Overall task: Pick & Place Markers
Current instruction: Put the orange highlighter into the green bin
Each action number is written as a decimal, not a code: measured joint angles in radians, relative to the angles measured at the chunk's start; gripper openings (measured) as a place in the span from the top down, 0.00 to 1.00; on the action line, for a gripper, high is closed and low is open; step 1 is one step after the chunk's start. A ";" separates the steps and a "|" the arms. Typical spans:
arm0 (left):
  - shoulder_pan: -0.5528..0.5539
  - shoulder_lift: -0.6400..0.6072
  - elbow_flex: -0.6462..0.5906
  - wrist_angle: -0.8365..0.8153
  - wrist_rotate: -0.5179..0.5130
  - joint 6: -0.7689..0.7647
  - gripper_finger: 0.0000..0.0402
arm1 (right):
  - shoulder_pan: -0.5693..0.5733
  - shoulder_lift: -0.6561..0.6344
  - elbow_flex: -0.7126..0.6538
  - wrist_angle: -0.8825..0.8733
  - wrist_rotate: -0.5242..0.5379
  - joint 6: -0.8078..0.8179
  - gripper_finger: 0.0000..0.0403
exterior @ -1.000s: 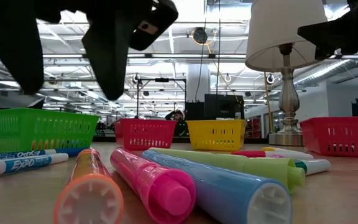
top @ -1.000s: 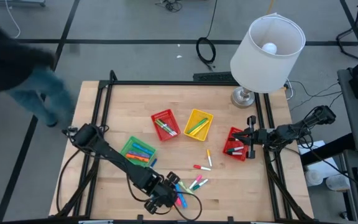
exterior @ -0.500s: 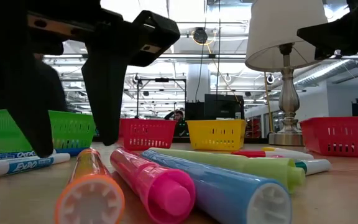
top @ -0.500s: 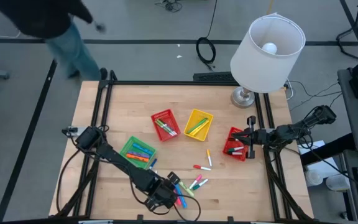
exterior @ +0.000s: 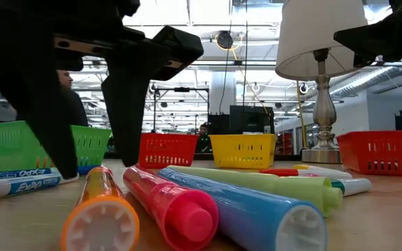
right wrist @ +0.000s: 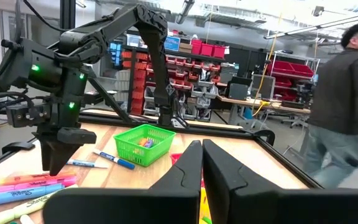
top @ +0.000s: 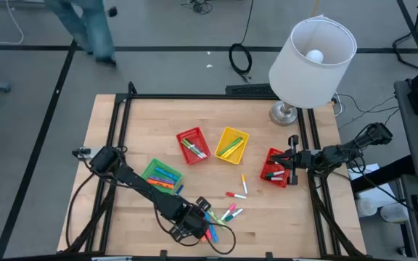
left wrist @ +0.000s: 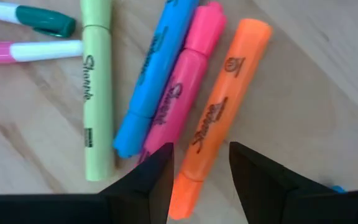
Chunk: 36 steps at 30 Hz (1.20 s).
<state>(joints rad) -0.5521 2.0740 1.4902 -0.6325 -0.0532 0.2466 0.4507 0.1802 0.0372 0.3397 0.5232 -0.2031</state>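
Several markers lie side by side on the table near its near edge: orange (left wrist: 219, 124), pink (left wrist: 182, 93), blue (left wrist: 154, 74) and yellow-green (left wrist: 97, 93). My left gripper (left wrist: 201, 174) is open, low over them, pointing down. Its fingers stand on either side of the orange marker (exterior: 100, 209) at one end, and I see no touch. My right gripper (right wrist: 202, 162) is shut and waits over the right-hand red basket (top: 274, 167), by the table's right edge. More markers lie loose (top: 234, 194) and in the baskets.
A green basket (top: 161, 176), a red basket (top: 192, 145) and a yellow basket (top: 231, 145) stand mid-table, each with markers inside. A lamp (top: 310, 54) stands at the far right corner. Blue and white pens (exterior: 19, 185) lie left of the gripper. A person walks beyond the far left corner.
My left gripper has come down from well above the table, so its fingertips now stand close to the table on either side of the orange marker; it stays open. The markers have not moved. A person has walked from beside the table's left side to beyond its far left corner.
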 joint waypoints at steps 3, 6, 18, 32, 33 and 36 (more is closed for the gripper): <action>0.007 0.016 -0.001 0.000 0.018 0.001 0.60 | 0.000 0.000 0.000 0.000 0.000 0.000 1.00; 0.009 0.035 -0.011 0.014 0.057 0.003 0.60 | 0.000 0.003 0.000 0.000 0.000 0.000 1.00; 0.007 0.060 -0.015 0.017 0.078 0.035 0.70 | 0.000 0.019 0.000 -0.001 0.003 -0.003 1.00; -0.026 0.031 0.008 -0.066 -0.009 0.040 0.86 | 0.000 0.019 0.000 -0.001 0.003 0.000 1.00; -0.029 0.026 0.019 -0.090 -0.021 0.036 0.86 | 0.000 0.019 0.000 -0.001 0.003 0.000 1.00; -0.037 -0.029 0.052 -0.168 -0.066 0.013 0.86 | 0.000 0.020 0.000 -0.001 0.001 0.002 1.00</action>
<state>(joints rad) -0.5895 2.0453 1.5420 -0.8002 -0.1195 0.2598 0.4507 0.2001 0.0372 0.3389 0.5240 -0.2014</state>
